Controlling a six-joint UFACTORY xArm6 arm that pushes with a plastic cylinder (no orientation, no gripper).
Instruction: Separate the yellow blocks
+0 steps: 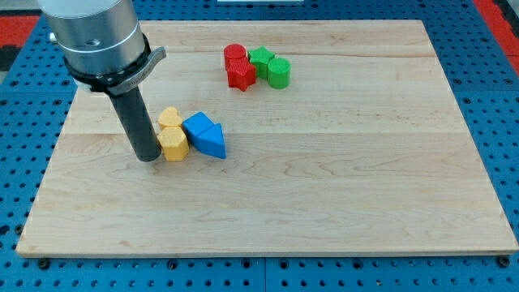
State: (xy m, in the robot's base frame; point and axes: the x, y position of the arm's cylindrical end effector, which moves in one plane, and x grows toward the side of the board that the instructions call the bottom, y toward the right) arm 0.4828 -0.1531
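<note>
Two yellow blocks sit touching at the board's left middle: a yellow heart-like block [169, 118] above a yellow hexagon block [173, 143]. My tip [148, 157] stands just to the view's left of the yellow hexagon, touching or nearly touching it. Two blue blocks lie against the yellow ones on their right: a blue cube-like block [197, 126] and a blue triangle block [212, 142].
Near the view's top middle is a cluster: a red cylinder [235, 55], a red star [241, 74], a green star [261, 57] and a green cylinder [279, 72]. The wooden board [340, 178] lies on a blue perforated table.
</note>
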